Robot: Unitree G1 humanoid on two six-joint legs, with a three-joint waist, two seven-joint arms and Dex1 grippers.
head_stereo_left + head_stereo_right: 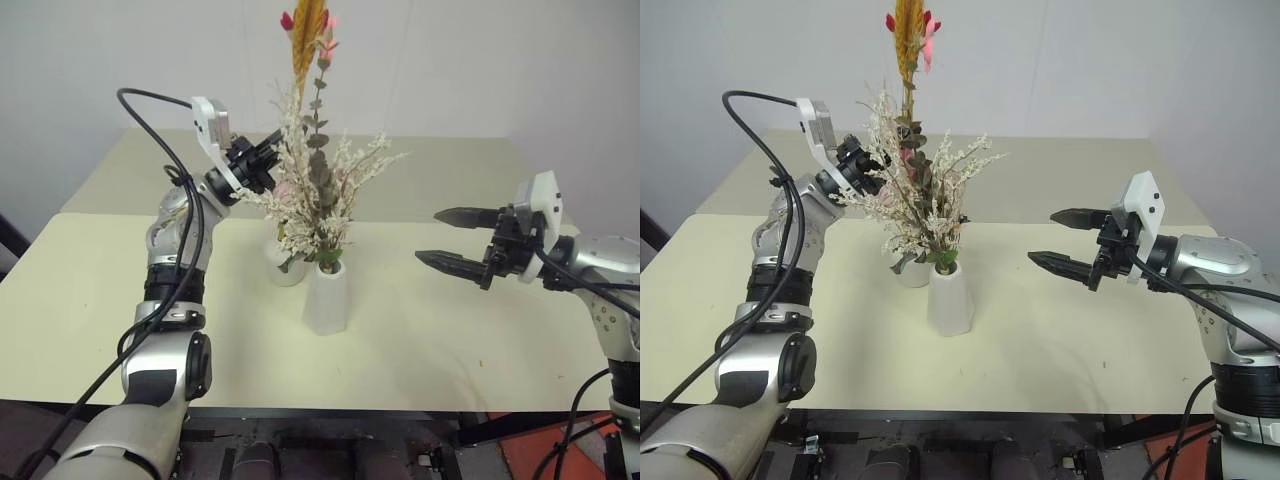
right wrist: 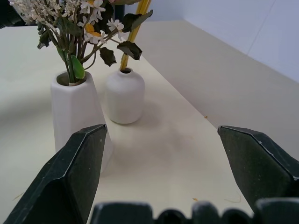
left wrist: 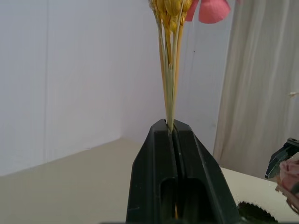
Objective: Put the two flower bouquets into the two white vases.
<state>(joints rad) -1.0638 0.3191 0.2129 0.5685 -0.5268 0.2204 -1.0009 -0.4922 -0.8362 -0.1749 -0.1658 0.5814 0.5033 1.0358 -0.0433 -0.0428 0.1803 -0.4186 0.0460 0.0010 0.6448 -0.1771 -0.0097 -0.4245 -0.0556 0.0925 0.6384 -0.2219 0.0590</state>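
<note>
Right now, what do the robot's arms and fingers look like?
Both arms are shiny silver metal with black joints and bands. Loose black cables loop along them. Each wrist carries a white block. The left gripper and right gripper each have two black fingers, pointed like little beaks.

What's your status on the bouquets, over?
Left gripper shut on straw bouquet, stems in short round vase. Right gripper open, empty. White bouquet seated in tall vase. Nothing in the way.

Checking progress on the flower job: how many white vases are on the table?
2. The taller tapered vase stands in front, holding the cream-white bushy bouquet; the short rounded vase sits just behind it, with the yellow straw stems in its mouth.
</note>
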